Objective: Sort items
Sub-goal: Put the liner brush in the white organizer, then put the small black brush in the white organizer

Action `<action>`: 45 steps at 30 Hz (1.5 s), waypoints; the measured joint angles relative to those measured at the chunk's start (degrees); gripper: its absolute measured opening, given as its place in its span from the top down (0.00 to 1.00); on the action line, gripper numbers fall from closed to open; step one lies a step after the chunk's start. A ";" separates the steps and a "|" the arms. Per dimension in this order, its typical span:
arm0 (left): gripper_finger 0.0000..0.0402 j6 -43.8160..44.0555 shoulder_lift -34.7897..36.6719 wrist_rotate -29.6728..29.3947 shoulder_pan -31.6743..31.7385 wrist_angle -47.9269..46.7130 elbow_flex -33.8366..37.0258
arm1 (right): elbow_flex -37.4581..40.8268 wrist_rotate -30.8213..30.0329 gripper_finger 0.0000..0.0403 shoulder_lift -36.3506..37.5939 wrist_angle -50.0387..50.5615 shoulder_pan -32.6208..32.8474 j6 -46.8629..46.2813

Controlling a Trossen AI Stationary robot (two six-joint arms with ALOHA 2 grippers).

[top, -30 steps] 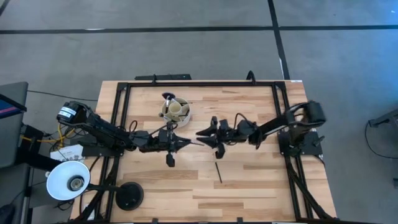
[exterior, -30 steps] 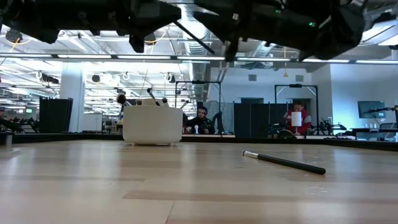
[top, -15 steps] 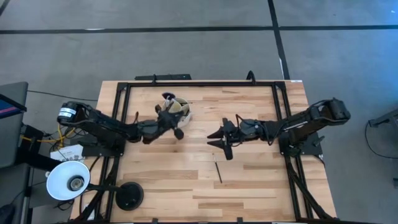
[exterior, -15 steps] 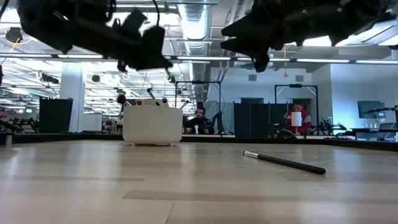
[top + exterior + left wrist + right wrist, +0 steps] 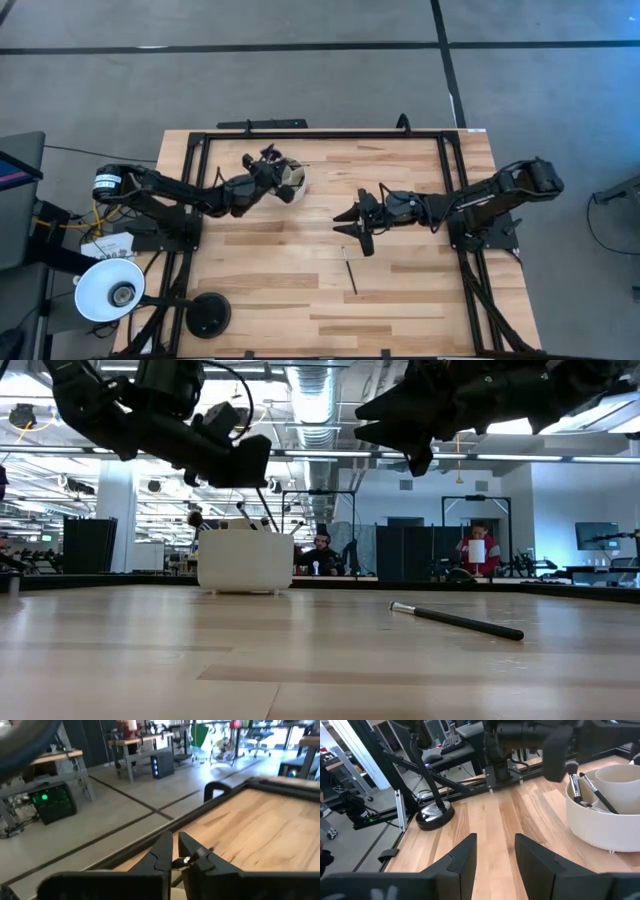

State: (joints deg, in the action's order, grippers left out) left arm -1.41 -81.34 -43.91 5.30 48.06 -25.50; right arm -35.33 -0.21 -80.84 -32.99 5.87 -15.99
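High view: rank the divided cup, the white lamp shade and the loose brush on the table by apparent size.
1. White lamp shade, the widest.
2. Divided cup, partly hidden under the left gripper.
3. Loose brush, long but very thin.

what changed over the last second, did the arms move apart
Yes. The left claw, shut on a thin brush, swung from mid-table to over the cream cup. The right claw, open, drew back toward its own side. The brush on the table stayed put.
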 joint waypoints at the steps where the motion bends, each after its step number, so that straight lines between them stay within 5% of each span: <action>1: 0.96 0.15 0.00 0.90 0.88 -0.68 0.00 | -0.02 0.00 0.70 0.00 0.00 0.00 0.00; 10: 0.91 5.04 -0.02 9.39 5.55 -3.87 -0.02 | -0.02 0.00 0.69 0.00 0.00 0.00 -0.02; 20: 0.80 5.11 -0.02 9.67 6.12 -3.94 -0.02 | -0.02 0.01 0.69 0.00 0.00 0.00 -0.02; 24: 0.80 6.53 0.19 10.50 4.82 -4.02 -0.02 | -0.02 0.04 0.69 0.00 0.00 0.82 -0.02; 30: 0.80 7.89 4.40 19.58 -0.56 -3.70 -0.02 | -0.07 -1.48 0.66 0.00 2.24 5.19 -0.58; 37: 0.80 7.82 9.65 20.45 -8.57 -3.73 -0.04 | -0.06 -24.78 0.62 -2.12 12.83 17.45 -12.69; 45: 0.80 7.73 10.51 20.42 -12.09 -3.96 -0.04 | -3.10 -45.47 0.62 -16.95 13.14 26.16 -27.20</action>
State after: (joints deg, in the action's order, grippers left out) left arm 6.32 -70.83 -23.49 -6.80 44.10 -25.54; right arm -38.43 -45.68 -97.79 -19.85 32.03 -43.19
